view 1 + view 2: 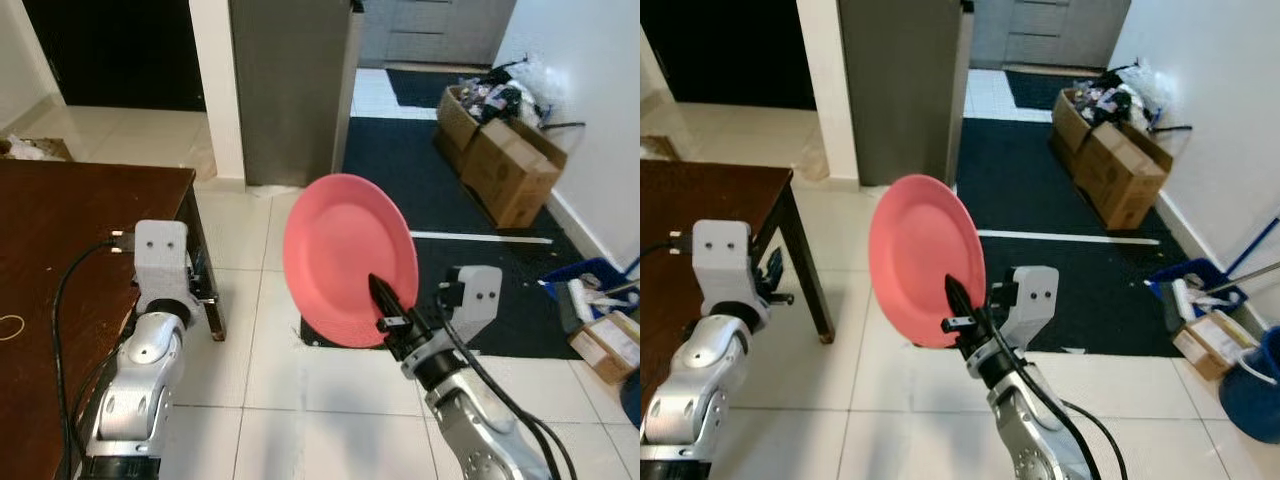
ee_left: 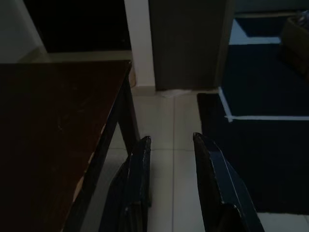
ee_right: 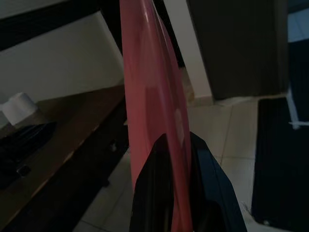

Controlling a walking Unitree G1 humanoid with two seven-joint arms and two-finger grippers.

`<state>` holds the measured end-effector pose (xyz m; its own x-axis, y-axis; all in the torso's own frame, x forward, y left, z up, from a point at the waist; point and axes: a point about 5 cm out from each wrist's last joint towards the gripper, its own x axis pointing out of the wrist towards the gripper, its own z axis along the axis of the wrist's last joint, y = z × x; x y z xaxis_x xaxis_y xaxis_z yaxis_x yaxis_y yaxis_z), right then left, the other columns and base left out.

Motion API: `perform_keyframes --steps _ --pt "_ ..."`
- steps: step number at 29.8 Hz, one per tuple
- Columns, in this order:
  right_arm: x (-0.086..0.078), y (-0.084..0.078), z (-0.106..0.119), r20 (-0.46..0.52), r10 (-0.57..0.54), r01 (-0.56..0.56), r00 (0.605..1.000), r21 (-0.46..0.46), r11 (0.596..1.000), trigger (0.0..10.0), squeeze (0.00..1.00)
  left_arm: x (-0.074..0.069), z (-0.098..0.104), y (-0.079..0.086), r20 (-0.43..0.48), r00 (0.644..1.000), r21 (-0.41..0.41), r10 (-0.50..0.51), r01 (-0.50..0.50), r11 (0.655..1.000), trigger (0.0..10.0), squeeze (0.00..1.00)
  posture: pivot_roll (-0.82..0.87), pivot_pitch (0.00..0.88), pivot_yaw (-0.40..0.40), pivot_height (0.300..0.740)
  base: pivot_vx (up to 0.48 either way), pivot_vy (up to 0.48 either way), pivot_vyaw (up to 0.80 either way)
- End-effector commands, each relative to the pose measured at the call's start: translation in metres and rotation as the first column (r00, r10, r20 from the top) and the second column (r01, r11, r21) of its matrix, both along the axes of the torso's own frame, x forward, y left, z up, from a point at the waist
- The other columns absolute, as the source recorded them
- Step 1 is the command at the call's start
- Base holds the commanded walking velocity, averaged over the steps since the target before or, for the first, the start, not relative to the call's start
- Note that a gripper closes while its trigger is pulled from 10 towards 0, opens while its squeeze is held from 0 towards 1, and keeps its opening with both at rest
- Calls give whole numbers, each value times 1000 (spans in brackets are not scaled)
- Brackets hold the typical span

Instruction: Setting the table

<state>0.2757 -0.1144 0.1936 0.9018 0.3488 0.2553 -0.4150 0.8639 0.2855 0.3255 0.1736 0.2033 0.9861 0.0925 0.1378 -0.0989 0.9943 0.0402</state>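
A round pink plate (image 1: 348, 258) is held upright over the tiled floor, its lower rim pinched by my right gripper (image 1: 385, 300), which is shut on it. In the right wrist view the plate (image 3: 154, 101) runs edge-on between the two black fingers (image 3: 207, 179). The dark brown wooden table (image 1: 70, 230) stands to the left, its corner near my left arm. My left gripper (image 2: 170, 145) is open with nothing between its fingers, hovering beside the table's edge (image 2: 104, 145) above the floor.
A grey cabinet (image 1: 295, 90) stands ahead beside a white pillar. A dark blue rug (image 1: 430, 170) covers the floor to the right, with cardboard boxes (image 1: 505, 150) against the wall. More clutter and a blue bucket (image 1: 1255, 385) lie at the far right. A rubber band (image 1: 10, 325) lies on the table.
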Motion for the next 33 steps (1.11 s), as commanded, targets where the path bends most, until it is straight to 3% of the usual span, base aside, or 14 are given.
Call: perform_keyframes --steps 1,11,17,33 --pt "-2 -3 -2 -5 -11 11 1000 -4 1000 10000 0 -1 -3 -3 -10 1000 9 -6 6 1000 10000 0 31 114 71 740 240 0 0" --pt "-3 -3 -2 -9 -12 12 1000 -4 1000 10000 0 -4 -4 -14 -35 992 -42 -121 120 992 10000 0 33 118 71 740 24 0 0" --pt "-3 -2 -2 -10 -12 12 1000 -3 1000 10000 0 -6 1 -22 -1 985 -6 -172 172 985 10000 0 31 123 72 740 0 0 0" --pt "-3 -2 -3 -13 -12 12 1000 -5 1000 10000 0 -6 4 -22 28 986 22 -164 163 986 10000 0 30 128 70 740 461 0 0"
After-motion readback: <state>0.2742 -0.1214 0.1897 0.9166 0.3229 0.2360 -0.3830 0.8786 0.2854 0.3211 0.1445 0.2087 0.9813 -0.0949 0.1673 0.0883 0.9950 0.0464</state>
